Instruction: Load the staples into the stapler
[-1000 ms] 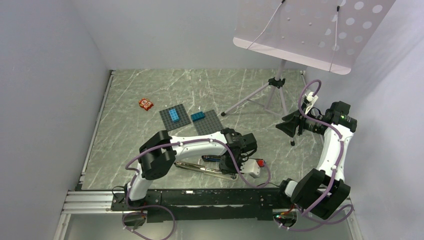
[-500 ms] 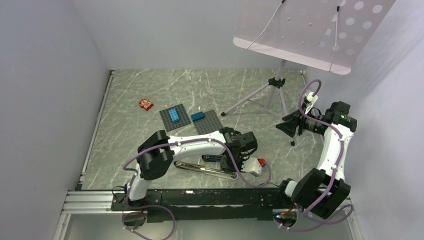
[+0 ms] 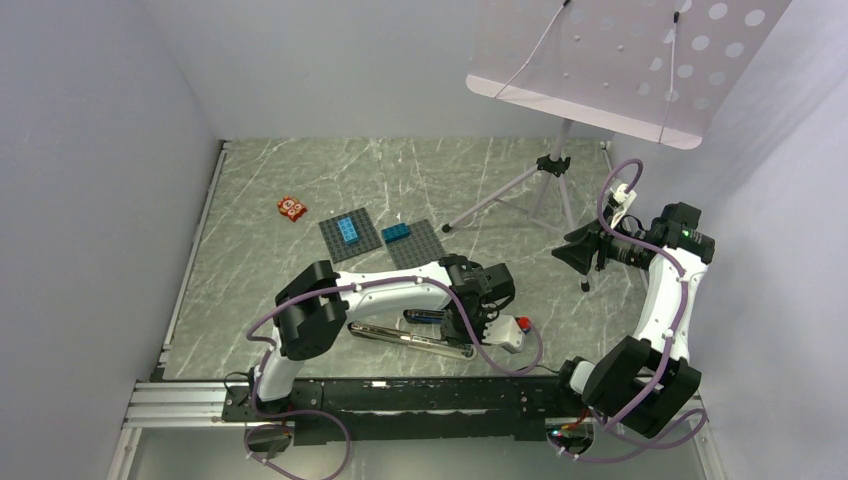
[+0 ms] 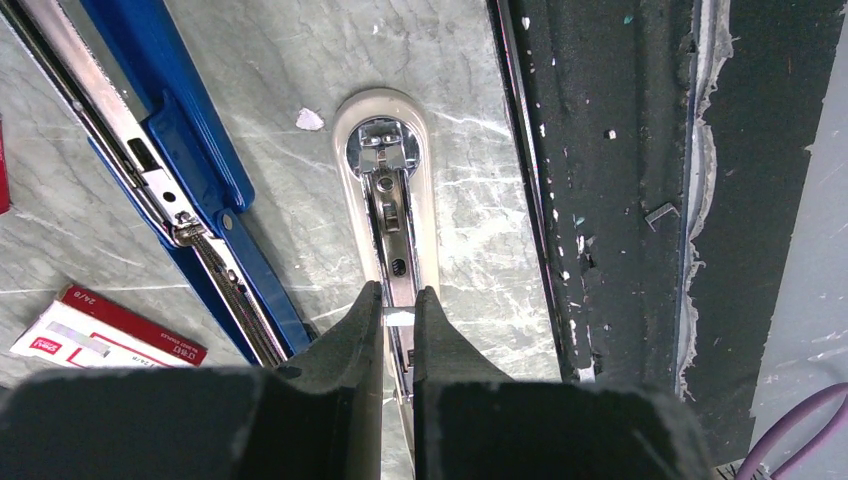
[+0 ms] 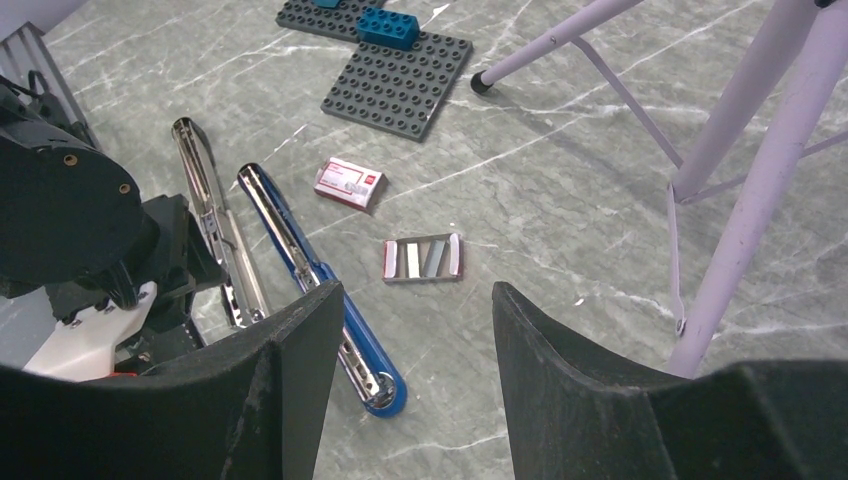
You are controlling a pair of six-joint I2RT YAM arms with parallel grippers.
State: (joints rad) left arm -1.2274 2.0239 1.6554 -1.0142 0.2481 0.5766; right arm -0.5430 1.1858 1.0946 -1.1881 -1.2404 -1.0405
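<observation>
Staples: box [image 4: 100, 335] and tray [image 5: 422, 259] just beside the open stapler [image 5: 320, 280].
Left claw [image 4: 400, 296] pinches a pale strip [image 4: 400, 318] over the stapler's rail [image 4: 392, 200]; right claw [image 5: 415, 295] spread, well apart. I would square it lengthwise before release.

Grey-green veined marble table [image 3: 260, 270], items lying flat on it.
Far left: one orange-red tile [image 3: 292, 208]. Centre: two dark grey studded baseplates [image 3: 350, 235], just beside each other. Near edge: stapler [image 5: 300, 262], splayed open, blue arm and chrome rail. Beside it: white staple box [image 5: 348, 181], red print; open staple tray [image 5: 422, 258]. Right: tripod stand [image 3: 520, 185] feet.
</observation>
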